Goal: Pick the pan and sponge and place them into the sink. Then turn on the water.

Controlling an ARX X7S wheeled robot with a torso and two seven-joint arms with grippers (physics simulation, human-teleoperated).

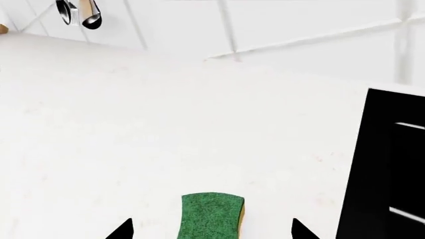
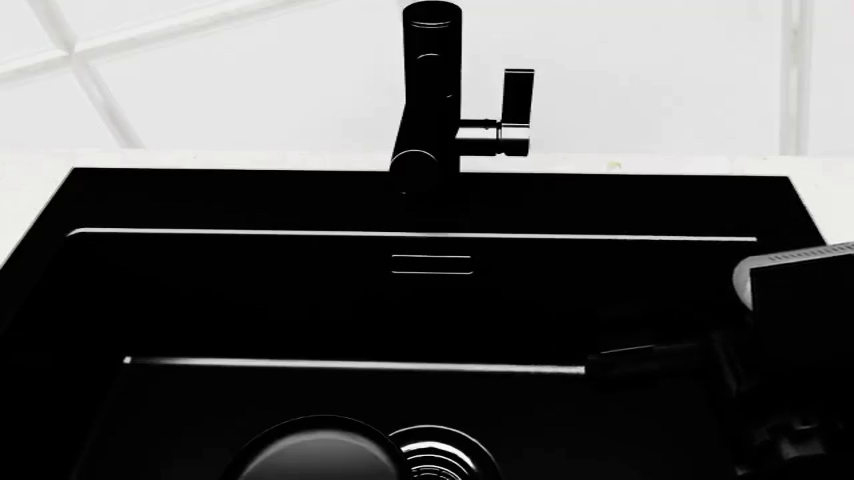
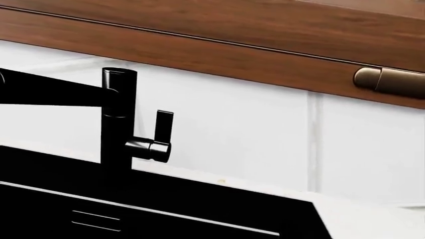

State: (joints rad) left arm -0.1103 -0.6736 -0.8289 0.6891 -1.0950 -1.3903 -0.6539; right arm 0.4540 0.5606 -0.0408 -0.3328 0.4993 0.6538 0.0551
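The green sponge (image 1: pixel 212 216) with a yellow side lies on the white counter between the two black fingertips (image 1: pixel 123 231) of my left gripper (image 1: pixel 212 232), which is open around it without touching. The black sink (image 2: pixel 267 200) fills the head view, and its edge shows in the left wrist view (image 1: pixel 391 174). The pan (image 2: pixel 310 455) lies in the basin beside the ringed drain (image 2: pixel 443 455), its inside grey. My right arm (image 2: pixel 801 340) hangs over the sink's right side, and its jaws do not stand out against the black. No water stream shows.
The tall black faucet (image 2: pixel 434 90) with its side lever (image 2: pixel 518 100) stands behind the sink and also shows in the right wrist view (image 3: pixel 119 119). An overflow slot (image 2: pixel 431 264) is in the back wall. Utensils (image 1: pixel 79 12) hang on the tiled wall. A wooden cabinet (image 3: pixel 232 45) is overhead.
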